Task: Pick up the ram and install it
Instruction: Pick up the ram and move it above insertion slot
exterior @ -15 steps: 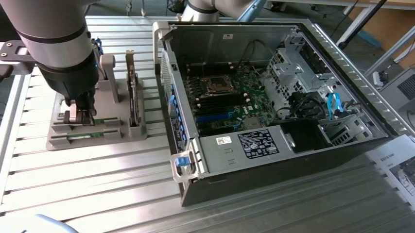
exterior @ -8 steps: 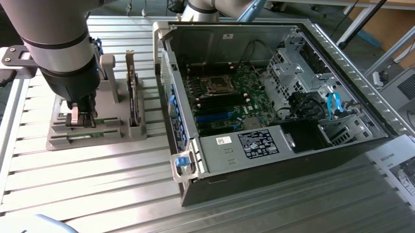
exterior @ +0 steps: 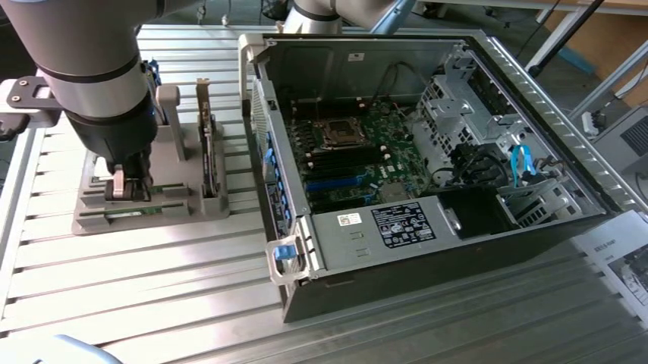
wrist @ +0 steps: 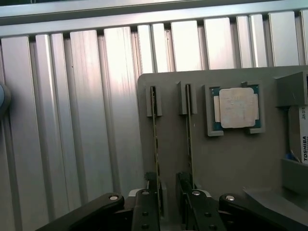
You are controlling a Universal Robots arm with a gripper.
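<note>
The gripper (wrist: 169, 208) hangs low over a gray parts holder (wrist: 226, 159) on the slatted metal worktop (wrist: 86, 120), its dark fingers (wrist: 146, 214) spread apart with a bare gap between them and nothing clamped. Two alike green boards stand on edge in the holder's slots directly ahead of it: the ram (wrist: 154, 139) and a second stick (wrist: 188, 139), side by side but not touching. Each lines up with one fingertip and its near end is hidden behind it, so whether either stick sits between the fingers cannot be told. Seen edge-on, their chips cannot be made out. Farther ahead of the gripper and off to one side, a square silver processor chip (wrist: 236, 107) lies flat in its own recess. Past it, a hard drive (wrist: 303, 139) lettered TOSHIBA is cut off by the frame edge. In the exterior view the arm (exterior: 91, 76) and its thick wrist cover much of the holder and the sticks. A dark expansion card (exterior: 209, 155) stands upright in the holder just to the exterior view's right of the gripper. Well apart on that same side lies an open computer case (exterior: 405, 243) with its motherboard (exterior: 350, 148) exposed and a blue cable (exterior: 521, 163) looping near the drive cage. A printed sheet (exterior: 618, 262) beyond the case is cut off at the frame edge.
</note>
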